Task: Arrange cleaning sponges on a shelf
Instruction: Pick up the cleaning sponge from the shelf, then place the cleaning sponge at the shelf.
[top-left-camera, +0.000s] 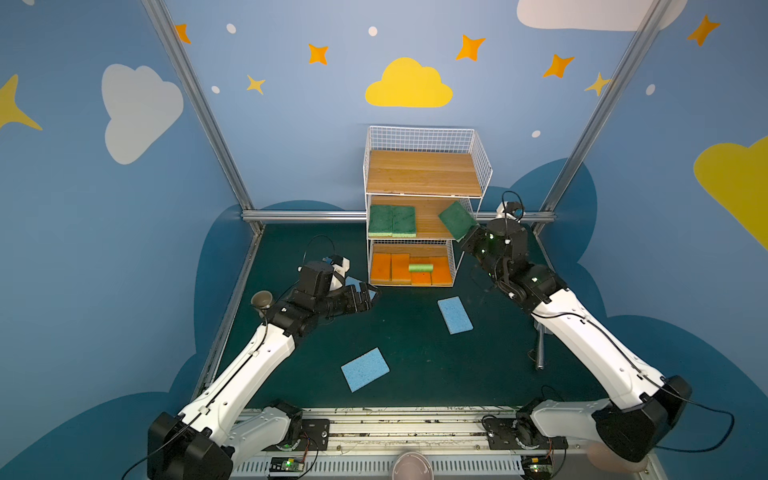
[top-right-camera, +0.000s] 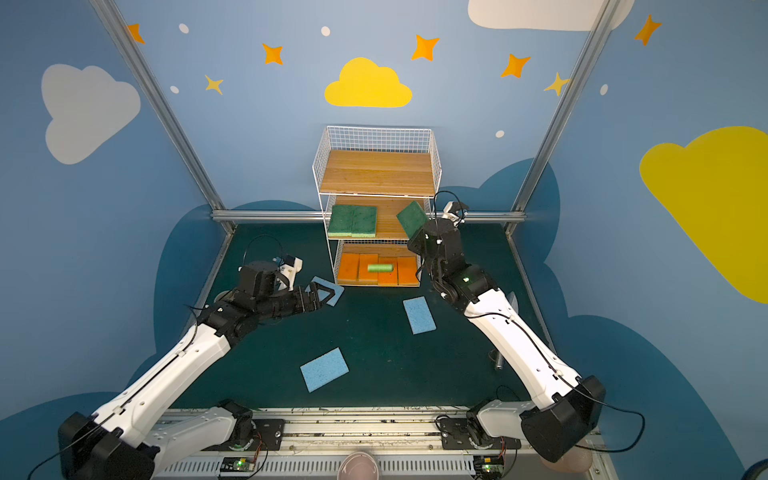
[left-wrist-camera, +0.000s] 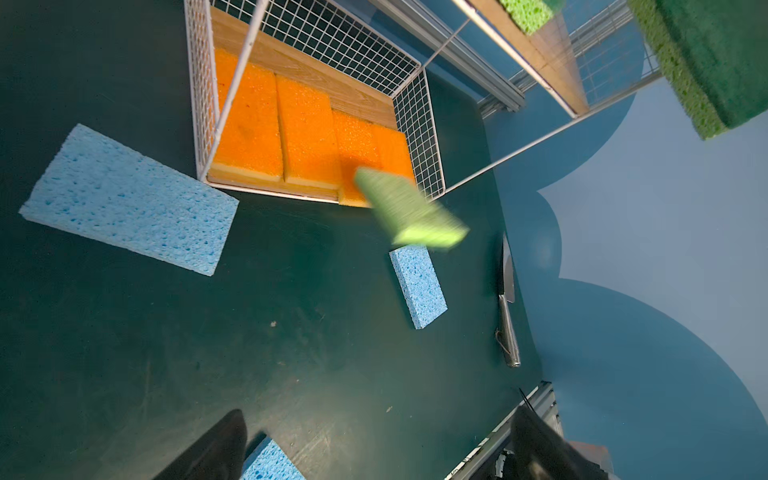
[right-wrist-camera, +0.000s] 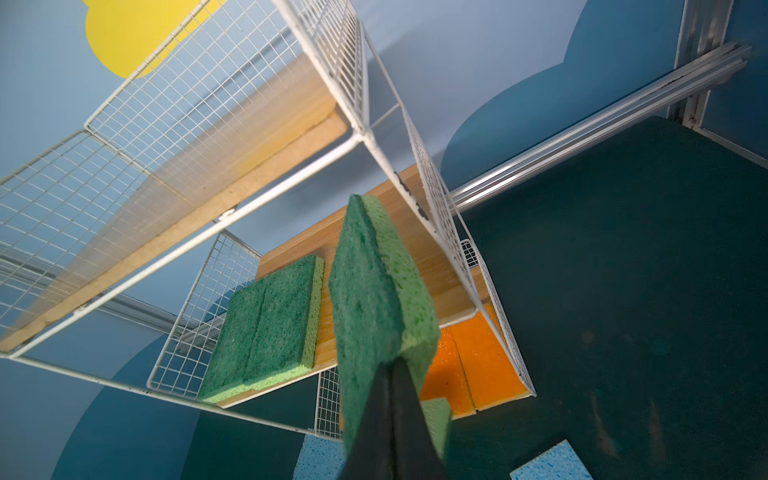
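The shelf (top-left-camera: 424, 172) stands at the back with its top plank bare. Two green sponges (top-left-camera: 392, 221) lie on the middle plank and several orange sponges (top-left-camera: 390, 268) on the bottom one. My right gripper (top-left-camera: 467, 232) (right-wrist-camera: 390, 374) is shut on a tilted green sponge (top-left-camera: 456, 218) (right-wrist-camera: 370, 299) at the middle tier's right front corner. Another green sponge (top-left-camera: 420, 268) (left-wrist-camera: 409, 208) shows blurred before the bottom tier. Three blue sponges (top-left-camera: 455, 315) (top-left-camera: 365, 369) (left-wrist-camera: 129, 199) lie on the table. My left gripper (top-right-camera: 326, 293) (left-wrist-camera: 378, 453) hangs open and empty over the one by the shelf's left foot.
A metal knife (top-left-camera: 539, 353) (left-wrist-camera: 508, 316) lies on the table under the right arm. A beige cup (top-left-camera: 261, 298) stands inside the left frame rail. Aluminium posts (top-left-camera: 245, 208) and rails fence the green mat (top-left-camera: 415, 353).
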